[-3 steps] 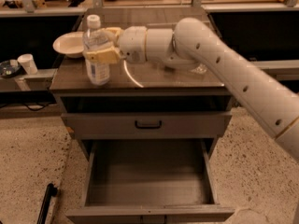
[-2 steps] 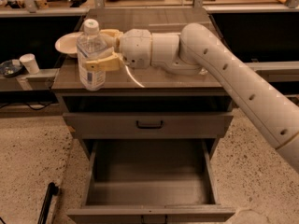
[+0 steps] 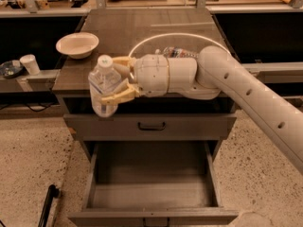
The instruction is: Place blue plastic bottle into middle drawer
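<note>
Plastic in grip: clamped on blue plastic bottle (image 3: 105, 86) with gripper (image 3: 116, 79), 2 fingers (image 3: 116, 97) round its body, cap up. Holding it high above left side of middle drawer (image 3: 151, 195), pulled open. Seeing 1 white bowl (image 3: 77, 45) well behind drawer, left.

Jaws grip blue plastic bottle (image 3: 105, 86) above open middle drawer (image 3: 151, 193)
</note>
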Robot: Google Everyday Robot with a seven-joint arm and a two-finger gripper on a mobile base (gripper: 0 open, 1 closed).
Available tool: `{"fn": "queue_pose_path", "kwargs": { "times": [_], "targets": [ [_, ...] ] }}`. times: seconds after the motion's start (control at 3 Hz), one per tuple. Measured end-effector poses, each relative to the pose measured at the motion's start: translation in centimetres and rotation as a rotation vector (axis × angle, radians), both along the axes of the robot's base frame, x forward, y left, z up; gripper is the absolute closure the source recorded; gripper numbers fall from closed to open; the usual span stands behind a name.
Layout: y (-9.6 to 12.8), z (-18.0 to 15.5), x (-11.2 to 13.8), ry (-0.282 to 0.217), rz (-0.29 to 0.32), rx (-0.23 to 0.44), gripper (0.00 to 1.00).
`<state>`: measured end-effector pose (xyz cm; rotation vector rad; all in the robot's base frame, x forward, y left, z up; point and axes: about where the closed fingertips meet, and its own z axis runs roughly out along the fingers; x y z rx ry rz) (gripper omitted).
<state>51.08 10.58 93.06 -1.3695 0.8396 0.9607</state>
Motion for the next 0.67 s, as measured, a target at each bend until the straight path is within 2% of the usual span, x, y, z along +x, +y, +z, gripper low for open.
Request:
{"fn": "queue_pose_path", "kwargs": {
  "times": [0.33,0.67],
  "targets": [
    [-1.71,-4.00,-1.28,0.022,-0.027,-0.058,1.00],
    [-1.73,-4.03,-1.29,0.023,-0.028,-0.059,1.00]
  ]
}}
